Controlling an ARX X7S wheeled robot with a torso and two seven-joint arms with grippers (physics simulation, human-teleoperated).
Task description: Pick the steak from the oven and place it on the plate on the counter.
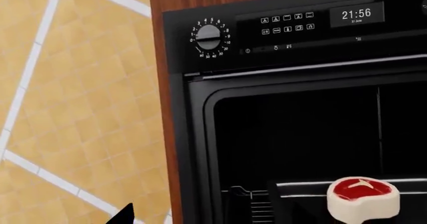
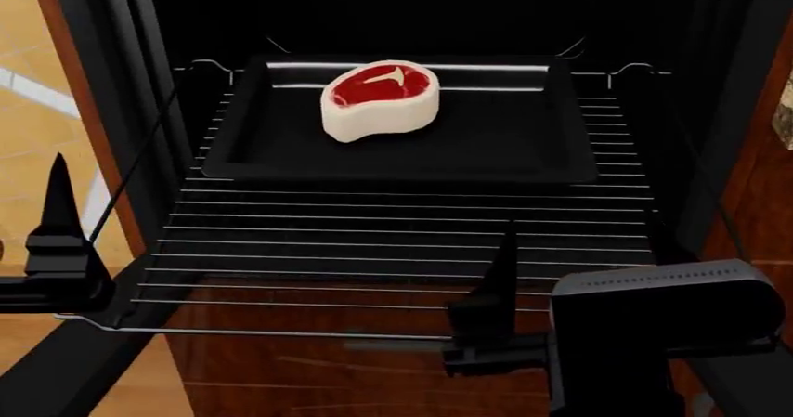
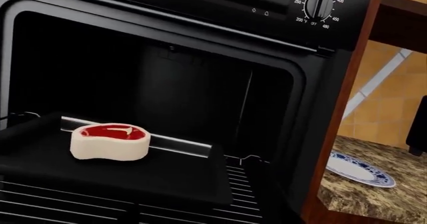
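Observation:
The steak (image 2: 378, 98), red on top with cream-white sides, lies on the black baking tray (image 2: 496, 148) on a wire rack (image 2: 396, 241) inside the open oven (image 2: 409, 18). It also shows in the left wrist view (image 1: 363, 198) and the right wrist view (image 3: 110, 141). My left gripper (image 2: 32, 222) is at the oven's front left, open and empty, with one finger (image 2: 58, 194) showing. My right gripper (image 2: 545, 278) is at the rack's front right, well short of the steak, open and empty. The plate (image 3: 360, 170) sits on the counter (image 3: 373, 199) to the oven's right.
The oven's control panel (image 1: 287, 24) with knob and clock is above the cavity. Reddish-brown wood cabinetry (image 3: 343, 109) frames the oven on both sides. Orange tiled wall stands to the left. The rack sticks out in front of the tray.

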